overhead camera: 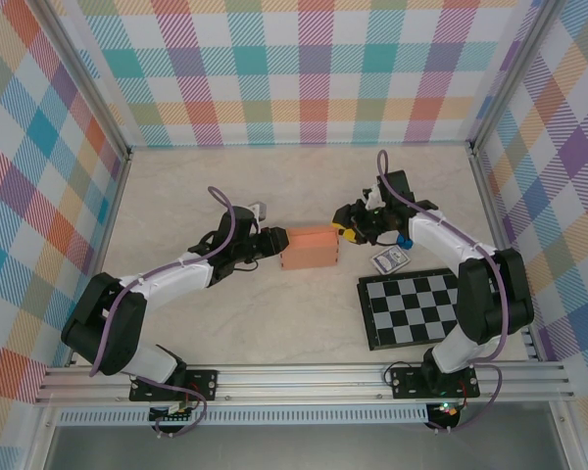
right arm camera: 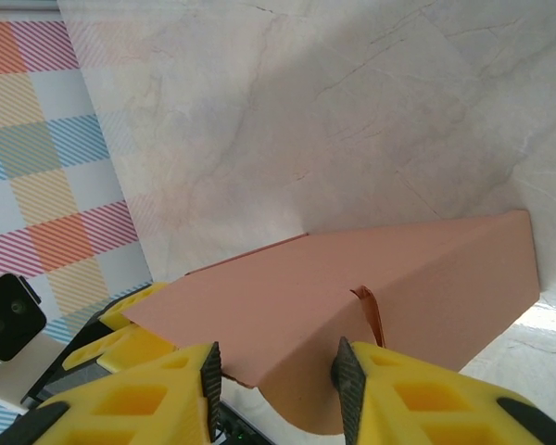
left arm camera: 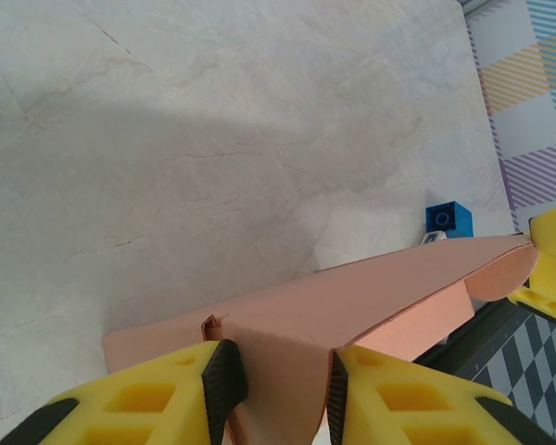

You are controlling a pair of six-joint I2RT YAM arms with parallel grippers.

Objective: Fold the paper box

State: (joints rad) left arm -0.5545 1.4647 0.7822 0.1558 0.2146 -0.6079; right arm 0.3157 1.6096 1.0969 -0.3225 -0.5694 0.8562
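Both ends of paper box (overhead camera: 311, 248) clamped: one in left gripper (left arm camera: 283, 375), other in right gripper (right arm camera: 276, 371)

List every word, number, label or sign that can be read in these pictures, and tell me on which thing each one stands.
No text can be read.
The paper box: plain, no print.
The checkered board: black and white squares, no letters.
The small blue-and-white item beside the board: patterned, too small to read.
The blue block: no marking seen.
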